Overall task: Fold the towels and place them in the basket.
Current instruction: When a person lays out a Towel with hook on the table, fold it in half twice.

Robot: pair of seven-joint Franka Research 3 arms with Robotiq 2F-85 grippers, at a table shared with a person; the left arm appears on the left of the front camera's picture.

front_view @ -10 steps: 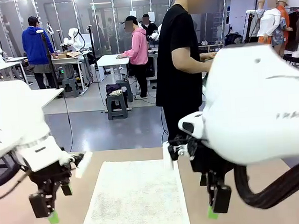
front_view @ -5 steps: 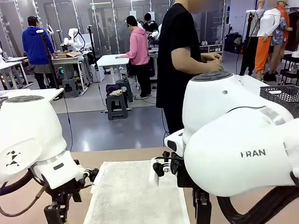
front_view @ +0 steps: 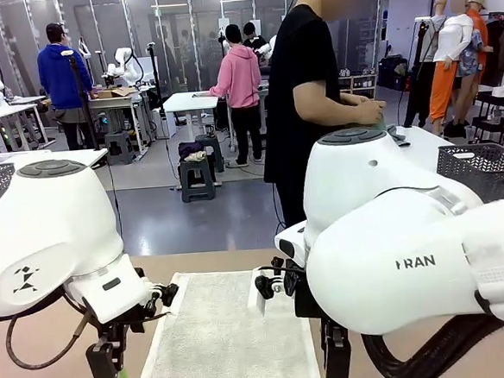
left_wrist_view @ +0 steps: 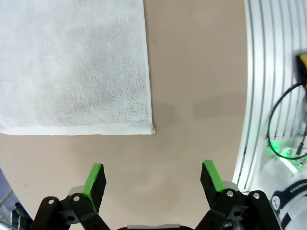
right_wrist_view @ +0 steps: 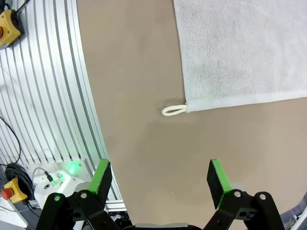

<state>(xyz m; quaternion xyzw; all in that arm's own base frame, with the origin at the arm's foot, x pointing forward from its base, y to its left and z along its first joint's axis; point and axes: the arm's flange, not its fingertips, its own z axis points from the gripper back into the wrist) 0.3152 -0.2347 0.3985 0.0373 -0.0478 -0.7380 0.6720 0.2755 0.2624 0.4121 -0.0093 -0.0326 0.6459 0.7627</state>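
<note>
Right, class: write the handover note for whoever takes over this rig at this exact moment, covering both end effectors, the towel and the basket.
Left end effector: open, empty, hovering over the bare table just off the near left corner of the towel.
Right end effector: open, empty, above the table by the towel corner with the hanging loop.
Towel: flat and unfolded between the arms. A dark mesh basket shows behind the right arm.
Done: towel spread out, no fold made.
Left: probably grasp both near corners, fold, then place it in the basket.
</note>
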